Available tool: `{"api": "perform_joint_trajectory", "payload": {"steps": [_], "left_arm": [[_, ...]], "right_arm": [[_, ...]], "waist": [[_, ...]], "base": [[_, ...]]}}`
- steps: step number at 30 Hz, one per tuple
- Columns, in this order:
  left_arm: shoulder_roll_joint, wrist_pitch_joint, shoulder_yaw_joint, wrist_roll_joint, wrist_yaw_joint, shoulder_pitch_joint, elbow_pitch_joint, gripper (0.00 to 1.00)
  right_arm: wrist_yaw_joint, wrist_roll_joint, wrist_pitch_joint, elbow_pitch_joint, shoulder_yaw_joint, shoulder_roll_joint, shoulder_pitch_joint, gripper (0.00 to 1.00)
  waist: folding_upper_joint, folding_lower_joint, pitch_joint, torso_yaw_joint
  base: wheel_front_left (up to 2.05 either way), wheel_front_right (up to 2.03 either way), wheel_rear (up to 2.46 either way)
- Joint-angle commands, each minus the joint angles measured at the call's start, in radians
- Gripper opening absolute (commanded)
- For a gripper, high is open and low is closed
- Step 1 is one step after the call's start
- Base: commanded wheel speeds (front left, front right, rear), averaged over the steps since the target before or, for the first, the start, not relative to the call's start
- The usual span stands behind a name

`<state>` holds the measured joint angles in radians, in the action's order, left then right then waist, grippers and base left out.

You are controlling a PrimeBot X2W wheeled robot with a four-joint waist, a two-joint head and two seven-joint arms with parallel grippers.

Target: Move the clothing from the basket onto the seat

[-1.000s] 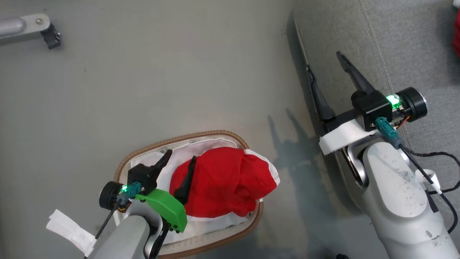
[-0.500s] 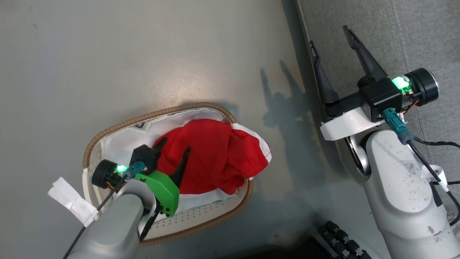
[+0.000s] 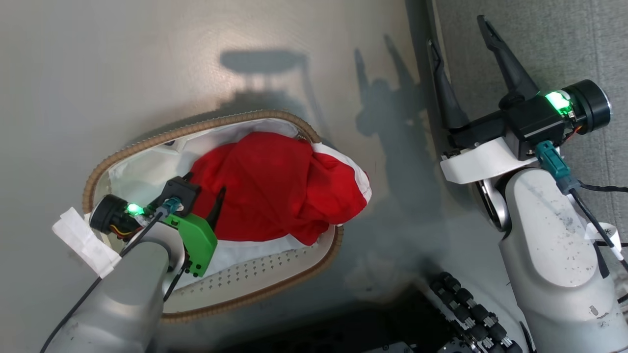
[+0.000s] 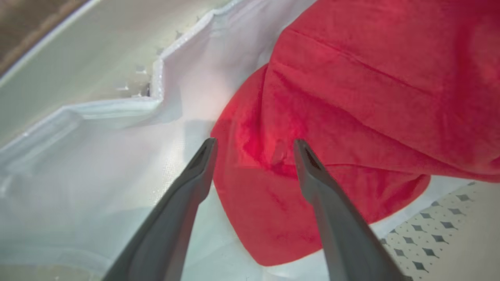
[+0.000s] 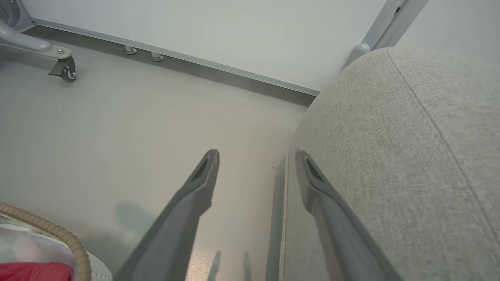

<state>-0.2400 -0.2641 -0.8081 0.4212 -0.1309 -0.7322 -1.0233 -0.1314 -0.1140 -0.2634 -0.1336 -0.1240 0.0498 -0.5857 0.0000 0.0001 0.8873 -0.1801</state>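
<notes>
A plain red garment (image 3: 274,181) with white edging lies bunched in the oval basket (image 3: 196,128), spilling over its right rim. The white liner (image 3: 142,171) shows beside it. My left gripper (image 3: 206,182) is down inside the basket, open. In the left wrist view the left gripper (image 4: 254,141) straddles the red garment's (image 4: 351,97) left edge, one finger over the liner (image 4: 117,175), the other on red cloth. My right gripper (image 3: 457,31) hangs open over the edge of the grey seat (image 3: 554,44). In the right wrist view nothing lies between the right gripper's (image 5: 256,153) fingers, beside the seat (image 5: 390,156).
Grey floor (image 3: 147,59) surrounds the basket. My wheeled base with black rollers (image 3: 466,309) sits at the bottom right. In the right wrist view a metal leg with a caster (image 5: 62,68) stands by the far wall, and the basket rim (image 5: 50,228) shows at the lower left.
The head view has shifted, so the basket sits higher and further left in the picture. My left gripper has sunk deeper into the basket at the garment's left edge. Both grippers stay open.
</notes>
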Motion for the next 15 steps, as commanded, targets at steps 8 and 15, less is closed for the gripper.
{"api": "perform_joint_trajectory", "payload": {"steps": [8,15], "left_arm": [[0.012,0.0,-0.033,-0.042,0.001,-0.083,-0.108,1.0],[0.037,0.0,-0.065,-0.03,0.0,-0.1,-0.145,1.0]], "right_arm": [[0.001,0.024,-0.002,0.028,0.026,0.002,0.008,1.0],[0.001,0.027,-0.002,0.032,0.039,0.002,0.025,1.0]], "waist": [[0.0,-0.0001,0.068,-0.003],[0.0,-0.0001,0.085,0.0]], "base": [[0.0,0.0,0.0],[0.0,0.0,0.0]]}}
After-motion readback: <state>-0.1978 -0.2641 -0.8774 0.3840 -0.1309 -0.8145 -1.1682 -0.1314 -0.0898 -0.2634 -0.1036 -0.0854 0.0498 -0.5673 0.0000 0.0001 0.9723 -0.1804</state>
